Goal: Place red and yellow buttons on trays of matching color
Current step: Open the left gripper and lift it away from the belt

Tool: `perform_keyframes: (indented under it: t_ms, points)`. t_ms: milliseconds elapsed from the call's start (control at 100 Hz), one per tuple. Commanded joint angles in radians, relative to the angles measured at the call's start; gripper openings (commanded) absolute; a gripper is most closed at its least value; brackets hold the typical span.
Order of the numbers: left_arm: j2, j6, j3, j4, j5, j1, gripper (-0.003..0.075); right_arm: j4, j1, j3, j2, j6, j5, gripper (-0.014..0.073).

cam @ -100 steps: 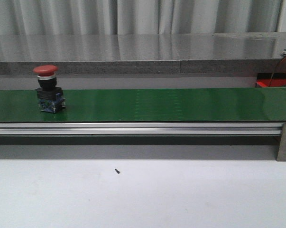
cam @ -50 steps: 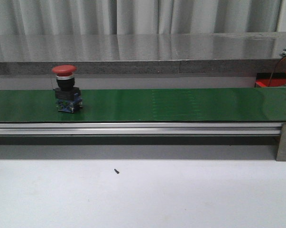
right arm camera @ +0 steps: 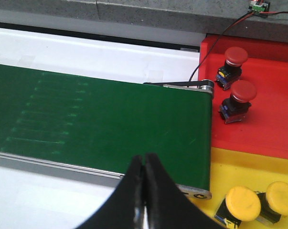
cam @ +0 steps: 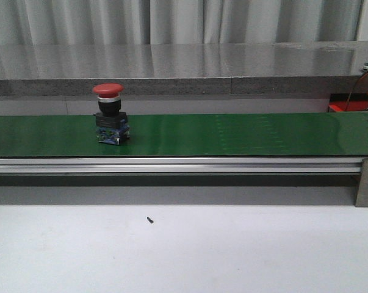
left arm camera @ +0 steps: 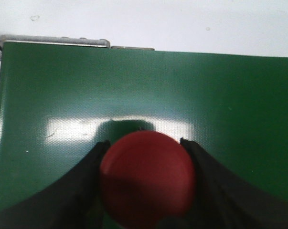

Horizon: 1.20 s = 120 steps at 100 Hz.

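red button on belt [cam: 109, 114]: it is standing upright on the green belt [cam: 245, 134], left of the belt's middle in the front view, with its red domed cap on top and a dark body with a blue base under it.
another red button, left wrist view: its red cap [left arm camera: 147, 177] is filling the space between the two dark fingers, which are sitting close on either side of it.
left gripper [left arm camera: 146, 183]: its jaws are standing narrow around the cap; the view from above is not showing whether they are touching it, but they are opening, so they are not holding it.
right gripper [right arm camera: 144, 191]: its jaws are pressed together with nothing between them, hanging over the near edge of the belt close to the belt's end.
red tray [right arm camera: 272, 109]: it is lying just past the end of the belt, and two red buttons are standing in it, one [right arm camera: 232, 62] farther along and one [right arm camera: 238, 100] nearer.
yellow tray [right arm camera: 239, 171]: it is adjoining the red tray, and two yellow buttons [right arm camera: 241, 204] [right arm camera: 277, 195] are lying side by side in it.
black wire [right arm camera: 215, 36]: it is running from a small green connector across the red tray's corner to the belt's end.
worktop [cam: 184, 250]: it is showing pale and plain in front of the belt's metal rail, with one tiny dark speck [cam: 150, 220] on it.
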Motion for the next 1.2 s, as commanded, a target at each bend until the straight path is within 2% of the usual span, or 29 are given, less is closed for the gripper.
perform_keyframes:
  t_ms: [0,20,70,150,340,490,620,760,900,1040,1190]
  points:
    - [-0.053,0.014,-0.025,-0.037,-0.034,-0.005,0.0449,0.013,0.000,-0.025,-0.009,-0.006,-0.056,-0.0069]
    - [-0.058,0.016,-0.025,-0.050,-0.036,-0.005,0.0519,0.013,0.000,-0.025,-0.009,-0.006,-0.056,-0.0069]
    - [-0.068,0.016,-0.025,-0.070,-0.038,-0.005,0.0622,0.013,0.000,-0.025,-0.009,-0.006,-0.056,-0.0069]
    - [-0.094,0.016,-0.025,-0.074,-0.039,-0.010,0.0707,0.013,0.000,-0.025,-0.009,-0.006,-0.056,-0.0069]
    - [-0.207,0.017,-0.025,-0.074,-0.039,-0.039,0.0648,0.013,0.000,-0.025,-0.009,-0.006,-0.056,-0.0069]
    - [-0.345,0.042,-0.022,-0.074,-0.039,-0.100,0.0612,0.013,0.000,-0.025,-0.009,-0.006,-0.056,-0.0069]
    - [-0.496,0.073,0.036,-0.074,-0.114,-0.157,0.0575,0.013,0.000,-0.025,-0.009,-0.006,-0.056,-0.0069]
    - [-0.670,0.075,0.160,-0.074,-0.191,-0.200,0.0515,0.013,0.000,-0.025,-0.009,-0.006,-0.056,-0.0069]
    - [-0.844,0.075,0.314,-0.076,-0.208,-0.206,0.0415,0.013,0.000,-0.025,-0.009,-0.006,-0.056,-0.0069]
    - [-1.010,0.075,0.484,-0.076,-0.243,-0.206,0.0249,0.014,0.000,-0.025,-0.009,-0.006,-0.056,-0.0069]
    - [-1.174,0.075,0.645,-0.076,-0.291,-0.206,0.0001,0.022,0.000,-0.025,-0.009,-0.006,-0.049,-0.0066]
